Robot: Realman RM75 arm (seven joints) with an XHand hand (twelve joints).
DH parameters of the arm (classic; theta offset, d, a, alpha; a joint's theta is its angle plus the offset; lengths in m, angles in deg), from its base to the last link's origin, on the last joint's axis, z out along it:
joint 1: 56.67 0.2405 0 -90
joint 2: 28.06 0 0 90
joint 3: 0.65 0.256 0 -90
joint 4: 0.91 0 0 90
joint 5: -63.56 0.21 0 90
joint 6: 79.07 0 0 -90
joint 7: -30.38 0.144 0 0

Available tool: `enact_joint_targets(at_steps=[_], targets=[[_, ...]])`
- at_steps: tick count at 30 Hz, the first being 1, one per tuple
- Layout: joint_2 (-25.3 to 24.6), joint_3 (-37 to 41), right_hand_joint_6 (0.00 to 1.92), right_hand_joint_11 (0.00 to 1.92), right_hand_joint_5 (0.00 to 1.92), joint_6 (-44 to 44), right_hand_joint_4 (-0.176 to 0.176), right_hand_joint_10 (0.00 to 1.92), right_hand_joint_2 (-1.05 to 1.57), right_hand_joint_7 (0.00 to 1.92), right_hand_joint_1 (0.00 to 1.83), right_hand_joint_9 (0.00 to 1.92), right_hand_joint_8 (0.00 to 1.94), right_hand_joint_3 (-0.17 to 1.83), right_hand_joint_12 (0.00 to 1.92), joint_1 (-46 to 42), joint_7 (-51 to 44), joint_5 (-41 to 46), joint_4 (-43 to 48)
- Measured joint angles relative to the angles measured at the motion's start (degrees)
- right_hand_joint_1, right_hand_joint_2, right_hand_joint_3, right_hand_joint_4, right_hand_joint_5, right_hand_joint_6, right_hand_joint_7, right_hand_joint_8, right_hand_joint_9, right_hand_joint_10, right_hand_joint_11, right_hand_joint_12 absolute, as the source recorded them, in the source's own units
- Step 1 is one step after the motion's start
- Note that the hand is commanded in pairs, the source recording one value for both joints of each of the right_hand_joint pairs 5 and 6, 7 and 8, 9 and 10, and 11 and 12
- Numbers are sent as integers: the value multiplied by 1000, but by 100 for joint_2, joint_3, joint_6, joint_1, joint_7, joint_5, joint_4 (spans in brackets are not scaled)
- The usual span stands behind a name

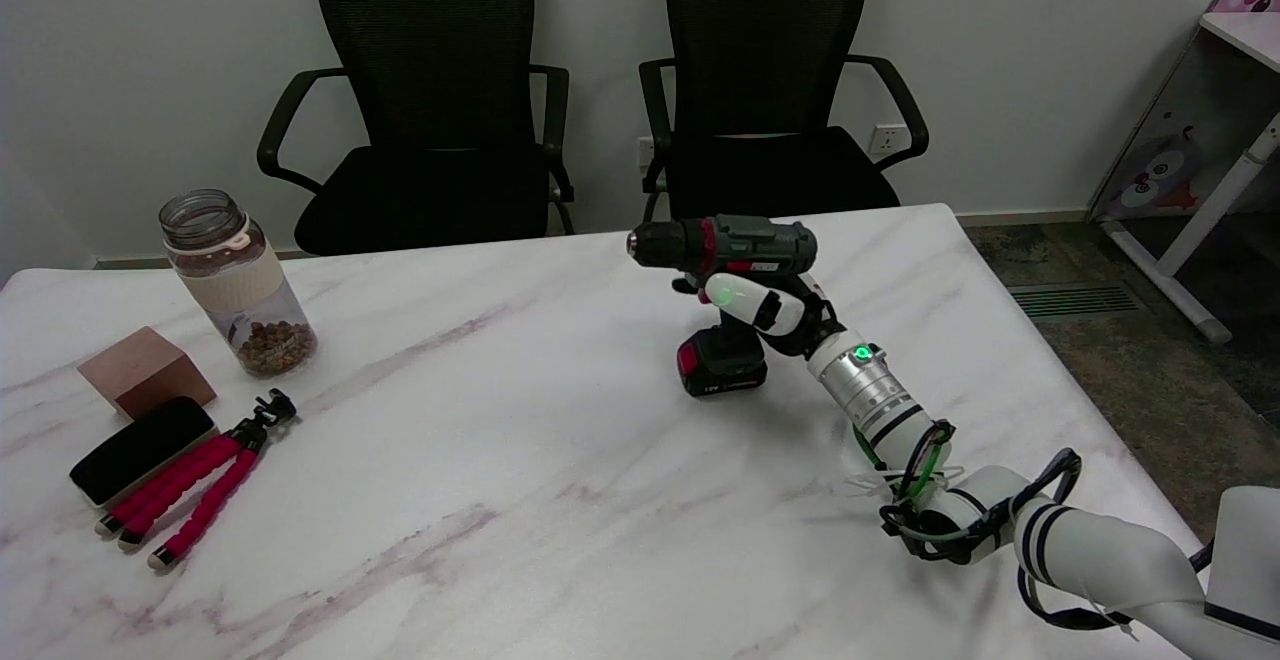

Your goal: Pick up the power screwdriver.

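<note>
Wrapped around the handle, the right hand [765,308] gripped the dark grey-and-red cordless power screwdriver [728,280], whose battery base apparently rested on the white marble-patterned table [480,460]; lifting remained.

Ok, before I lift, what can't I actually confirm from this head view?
- Grip on the power screwdriver: the right hand covers the handle, so finger wrap and trigger contact are hidden.
- Whether the battery base still touches the table: the angle does not show it.
- Label on the battery: too small to read.
- Right arm past the elbow: cut off at the lower right edge.
</note>
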Motion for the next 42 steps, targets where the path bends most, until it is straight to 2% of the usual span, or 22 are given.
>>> enact_joint_targets(at_steps=[5, 9, 11, 17, 27, 32, 34, 35, 37, 39, 42], targets=[[-3, 1, 688, 1100, 688, -1, 176, 1066, 185, 688, 914, 1066, 688, 922, 1100, 1, 54, -14, 8], [-4, 1, 713, 1126, 713, -17, 176, 1259, 279, 713, 916, 1259, 713, 913, 1126, 6, 86, -21, 12], [-5, 0, 729, 1245, 729, -21, 176, 1375, 332, 729, 915, 1375, 729, 911, 1245, 8, 97, -25, 13], [-7, 1, 758, 1495, 758, -41, 176, 1523, 399, 758, 914, 1523, 758, 919, 1495, 15, 123, -37, 16], [-9, 1, 797, 1740, 797, -64, 176, 1695, 505, 797, 911, 1695, 797, 917, 1740, 30, 143, -49, 16], [-16, -2, 870, 1847, 870, -70, 176, 1770, 566, 870, 888, 1770, 870, 935, 1847, 39, 149, -57, 3], [-16, -3, 971, 1901, 971, -73, 176, 1805, 575, 971, 865, 1805, 971, 961, 1901, 45, 150, -60, -3], [-16, -5, 998, 1912, 998, -73, 161, 1823, 575, 998, 865, 1823, 998, 968, 1912, 47, 151, -60, -5], [-15, -14, 1052, 1920, 1052, -74, 17, 1856, 578, 1052, 851, 1856, 1052, 972, 1920, 54, 153, -60, -6], [-16, -24, 1141, 1920, 1141, -76, -11, 1888, 576, 1141, 839, 1888, 1141, 969, 1920, 66, 155, -61, -12], [-15, -35, 1156, 1920, 1156, -88, -15, 1911, 557, 1156, 829, 1911, 1156, 972, 1920, 84, 157, -62, -21]])
